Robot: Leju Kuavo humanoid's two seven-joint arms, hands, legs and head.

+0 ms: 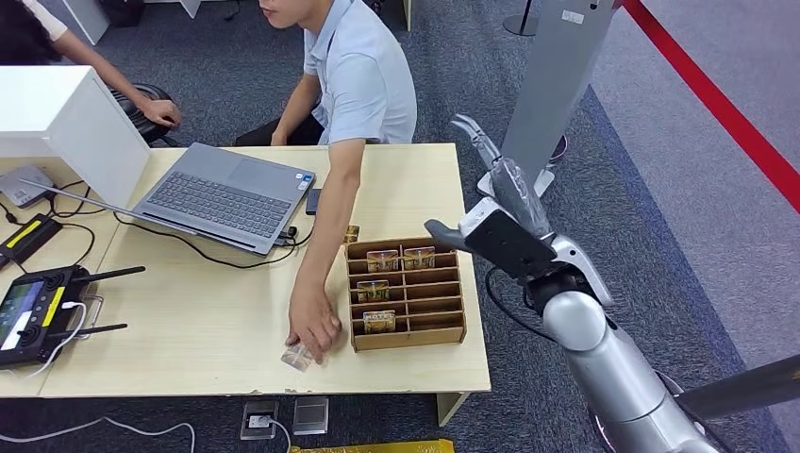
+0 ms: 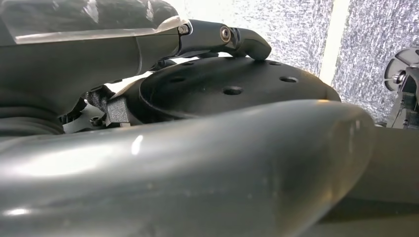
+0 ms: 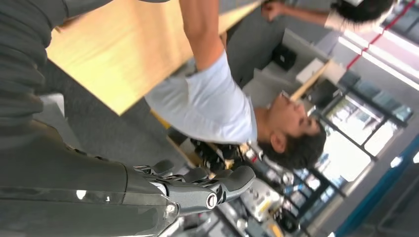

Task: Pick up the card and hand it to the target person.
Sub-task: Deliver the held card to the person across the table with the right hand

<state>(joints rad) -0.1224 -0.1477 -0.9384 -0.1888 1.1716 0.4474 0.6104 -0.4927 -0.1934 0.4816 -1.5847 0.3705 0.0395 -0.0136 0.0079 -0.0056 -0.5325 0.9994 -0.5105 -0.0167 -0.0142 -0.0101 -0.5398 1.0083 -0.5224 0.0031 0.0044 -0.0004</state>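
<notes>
From my seat I see my right hand (image 1: pixel 491 203) raised off the right edge of the light wooden counter (image 1: pixel 217 321), its dark fingers (image 1: pixel 475 137) stretched apart toward twelve o'clock and holding nothing; the right wrist view shows the same fingers (image 3: pixel 217 187) extended and bare. My left hand (image 2: pixel 99 44) appears in its own wrist view, close against dark parts, and I cannot tell whether it is spread or closed. At about nine o'clock from my right hand stands the brown wooden slotted card box (image 1: pixel 408 293) on the counter, with small printed cards (image 1: pixel 382 260) lying in several of its compartments. Further out at eight o'clock, the hand of the person in the pale blue shirt (image 1: pixel 363 80) presses down on a small clear-wrapped card (image 1: pixel 298 357) lying flat near the counter's front edge, just beside the box. Toward ten o'clock sits an open grey laptop (image 1: pixel 222 193), and at the far left a black remote controller with a screen (image 1: pixel 33 316). A second person's arm (image 1: pixel 123 85) reaches in at the top left.
</notes>
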